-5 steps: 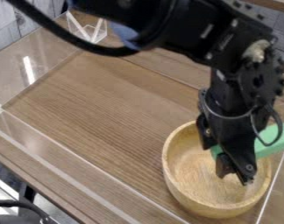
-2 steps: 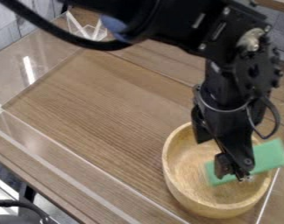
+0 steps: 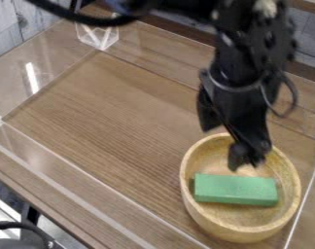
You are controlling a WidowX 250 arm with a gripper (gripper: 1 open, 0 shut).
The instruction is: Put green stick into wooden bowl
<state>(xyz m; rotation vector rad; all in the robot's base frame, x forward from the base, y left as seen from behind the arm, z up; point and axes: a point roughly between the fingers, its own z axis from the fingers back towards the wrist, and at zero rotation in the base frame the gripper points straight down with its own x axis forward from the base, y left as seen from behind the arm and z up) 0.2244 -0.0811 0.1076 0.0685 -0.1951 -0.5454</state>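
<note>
The green stick (image 3: 234,188) lies flat inside the wooden bowl (image 3: 199,208), near its middle, free of any grip. The bowl is round, light tan, and sits at the lower right of the wooden table. My gripper (image 3: 242,146) hangs just above the bowl's back rim, pointing down, black fingers apart and nothing between them. It is above and slightly behind the stick, not touching it.
The brown wood-grain table (image 3: 108,107) stretches to the left of the bowl. A clear plastic wall (image 3: 44,156) runs along the front and left edges. A white wire object (image 3: 98,36) stands at the back.
The gripper let go of the green stick, which now lies in the bowl. The arm rose and shifted left, away from the bowl's centre.
</note>
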